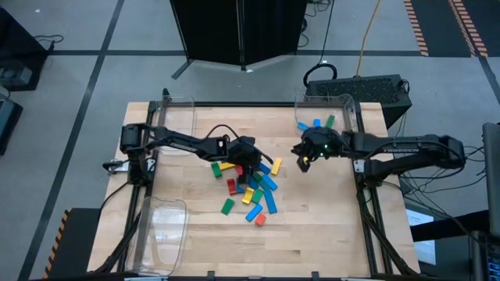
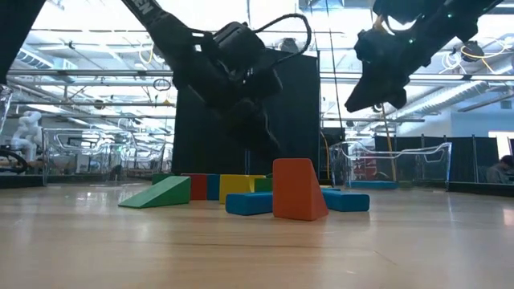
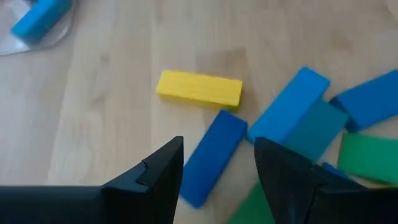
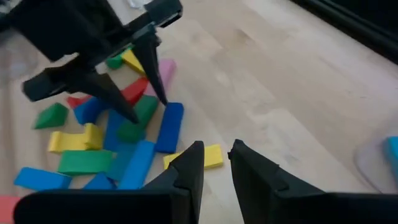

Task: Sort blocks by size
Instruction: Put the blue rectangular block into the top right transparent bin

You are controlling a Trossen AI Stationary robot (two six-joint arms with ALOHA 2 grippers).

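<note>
Several blocks in blue, green, yellow, red and pink lie in a loose pile (image 1: 250,187) at the table's middle. My left gripper (image 3: 219,142) hangs open just above the pile's far side. Its fingers stand on either side of a blue block (image 3: 211,155) lying flat on the wood, and I see no touch. A yellow block (image 3: 199,88) lies beyond it. My right gripper (image 4: 216,146) hovers higher, to the pile's right (image 1: 301,158). Its fingers stand a narrow gap apart with nothing between them.
A clear bin (image 1: 324,117) at the far right holds a few blue and green blocks. Clear bins also stand at the far left (image 1: 176,117) and near left (image 1: 168,226). Bare wood lies near and right of the pile. An orange block (image 2: 299,189) stands at the pile's near end.
</note>
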